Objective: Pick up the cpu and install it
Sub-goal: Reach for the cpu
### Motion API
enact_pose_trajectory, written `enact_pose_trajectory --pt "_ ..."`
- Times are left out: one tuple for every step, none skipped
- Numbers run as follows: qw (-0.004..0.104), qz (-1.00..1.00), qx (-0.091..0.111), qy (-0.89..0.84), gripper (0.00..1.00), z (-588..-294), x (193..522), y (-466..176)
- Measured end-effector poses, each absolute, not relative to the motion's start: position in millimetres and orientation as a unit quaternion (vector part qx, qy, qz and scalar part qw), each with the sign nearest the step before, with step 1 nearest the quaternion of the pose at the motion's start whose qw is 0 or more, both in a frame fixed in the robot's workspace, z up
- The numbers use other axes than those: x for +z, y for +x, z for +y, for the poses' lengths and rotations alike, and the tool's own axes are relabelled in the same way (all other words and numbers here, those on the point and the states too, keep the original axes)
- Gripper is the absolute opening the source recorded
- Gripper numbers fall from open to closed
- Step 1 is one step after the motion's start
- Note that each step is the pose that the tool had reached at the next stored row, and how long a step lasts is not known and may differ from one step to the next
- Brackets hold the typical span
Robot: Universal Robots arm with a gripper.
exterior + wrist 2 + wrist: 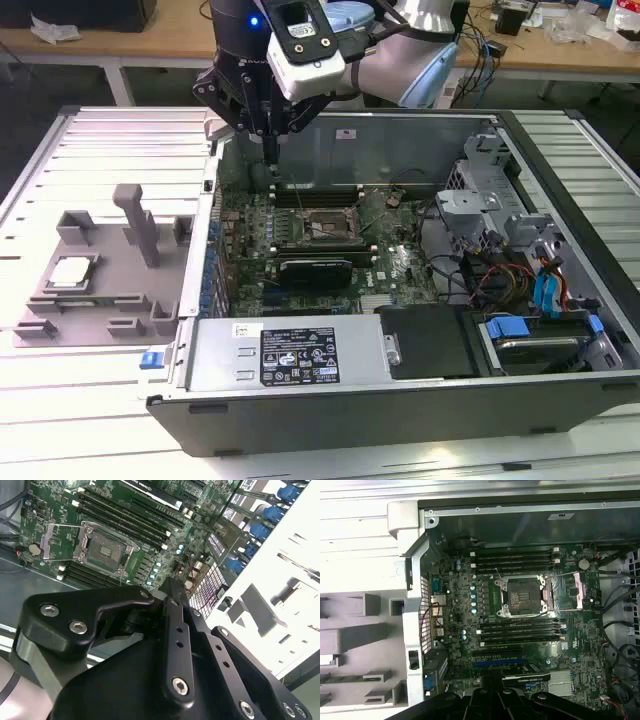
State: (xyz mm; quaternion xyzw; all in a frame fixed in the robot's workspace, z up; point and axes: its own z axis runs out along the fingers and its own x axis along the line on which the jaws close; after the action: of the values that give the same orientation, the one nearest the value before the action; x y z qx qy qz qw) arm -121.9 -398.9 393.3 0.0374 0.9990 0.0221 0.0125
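The cpu (pixel 70 272), a flat square with a shiny silver top, is lying in the grey fixture (pixel 135 235) on the worktop (pixel 60 390) at the exterior view's left, beside the computer case (pixel 400 400). The tool (pixel 272 150) is hanging over the case's far side, drawn narrow and gripping nothing. The first wrist view is showing the socket (pixel 522 596) with its bracket laid open.

Arm (pixel 415 55) angled in; end effector (pixel 270 152) pointing straight down (fingers (pixel 270 138) closed together).

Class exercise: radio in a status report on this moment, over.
Status: gripper above motherboard. The cpu lies on grey fixture, apart from gripper. Open socket holds no chip.
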Motion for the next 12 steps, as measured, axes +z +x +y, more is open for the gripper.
enact_pose_trajectory --pt "0.012 0.999 0.022 0.037 0.11 -398.8 393.3 -121.9" --pt "0.012 0.999 0.022 0.037 0.11 -398.9 393.3 -121.9" --pt "0.012 0.999 0.022 0.037 0.11 -398.8 393.3 -121.9" --pt "0.012 0.999 0.022 0.037 0.11 -398.8 393.3 -121.9" --pt "0.012 0.999 0.022 0.037 0.11 -398.8 393.3 -121.9" --pt "0.012 0.999 0.022 0.037 0.11 -398.8 393.3 -121.9" --pt "0.012 0.999 0.022 0.037 0.11 -398.8 393.3 -122.1" --pt "0.012 0.999 0.022 0.037 0.11 -398.8 393.3 -122.5" --pt "0.013 0.999 0.022 0.037 0.11 -398.8 393.3 -122.9" --pt "0.013 0.999 0.022 0.037 0.11 -398.8 393.3 -124.0" --pt "0.012 0.999 0.022 0.037 0.11 -398.8 393.3 -125.8" --pt "0.012 0.999 0.022 0.037 0.11 -398.8 393.3 -126.3"
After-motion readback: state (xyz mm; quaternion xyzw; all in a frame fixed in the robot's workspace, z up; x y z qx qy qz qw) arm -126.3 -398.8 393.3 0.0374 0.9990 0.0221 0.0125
